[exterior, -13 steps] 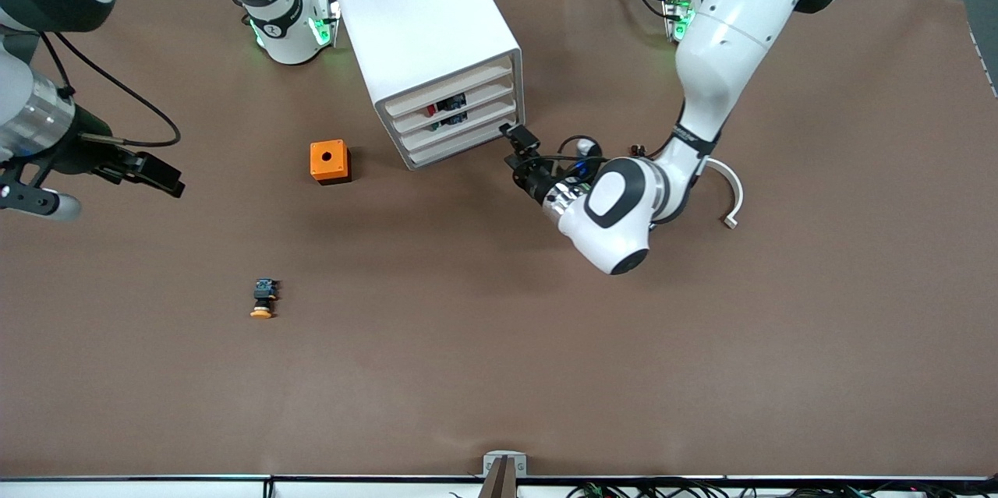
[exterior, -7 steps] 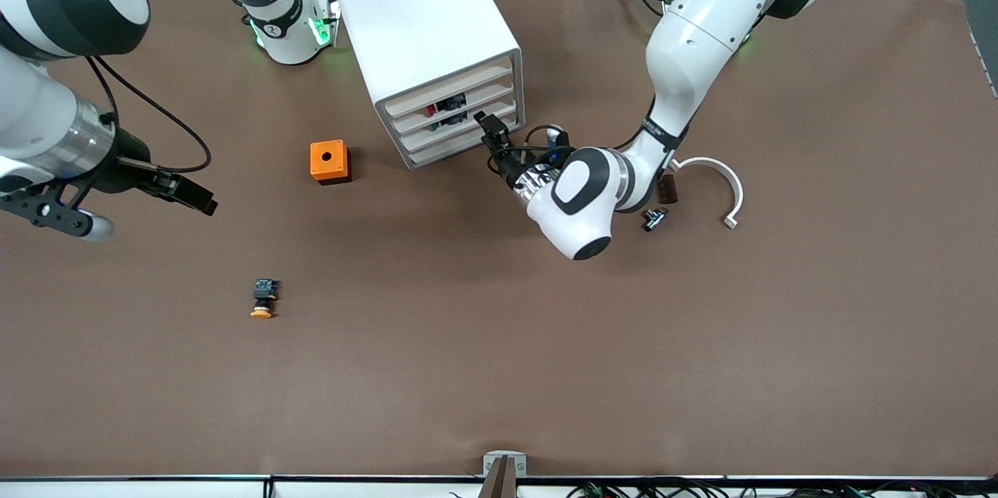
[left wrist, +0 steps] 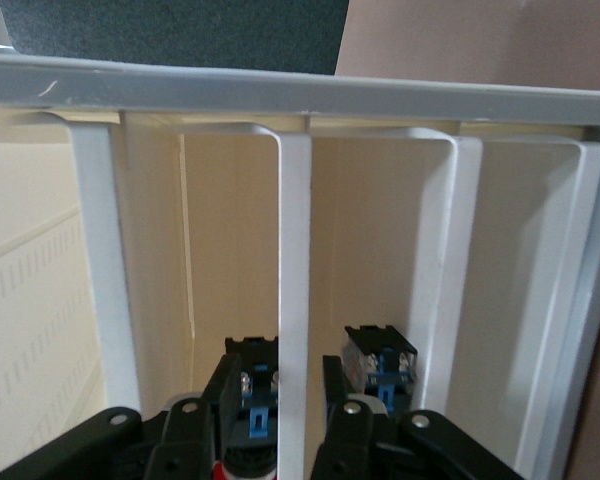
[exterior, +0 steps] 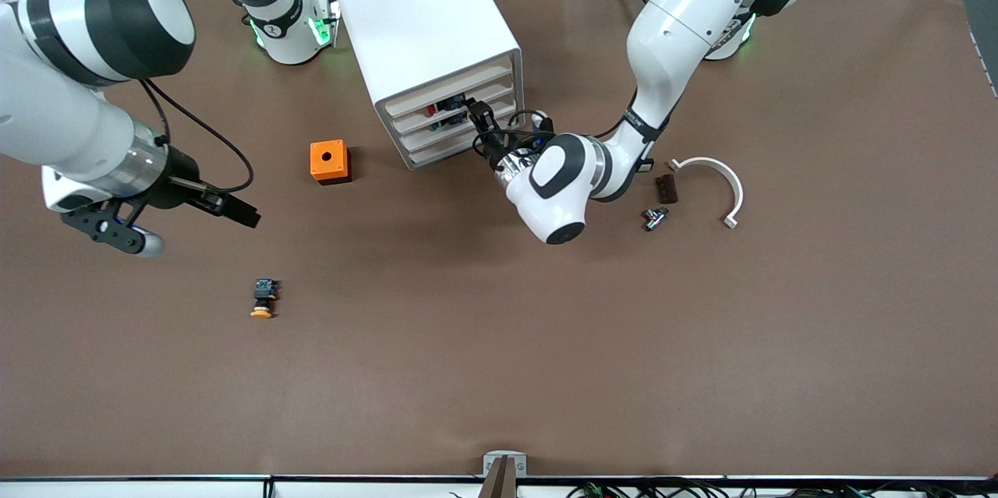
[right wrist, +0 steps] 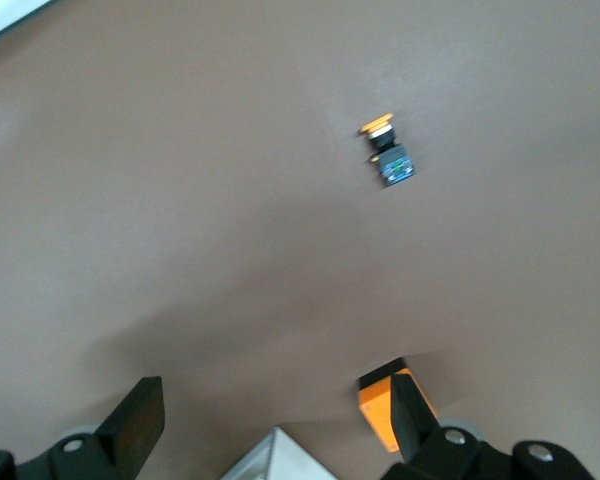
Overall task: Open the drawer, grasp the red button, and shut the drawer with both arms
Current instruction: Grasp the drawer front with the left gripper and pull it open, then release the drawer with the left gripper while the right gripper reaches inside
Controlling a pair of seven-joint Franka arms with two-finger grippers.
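Two arms: both in play over the table.
Left gripper (exterior: 477, 110): right at the cabinet (exterior: 425, 38) front, fingers (left wrist: 220, 385) parted either side of the drawer (exterior: 452, 114) edge, not clamped.
Button (exterior: 433, 111): inside that drawer, red cap showing.
Right gripper (exterior: 238, 211): spread wide, holding nothing, above bare table near the orange cube (exterior: 329, 161).

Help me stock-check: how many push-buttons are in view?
3. An orange-capped push-button lies on the brown table, nearer the camera than the orange cube; two black-and-blue push-buttons sit in neighbouring white cabinet drawers. Others may be hidden.
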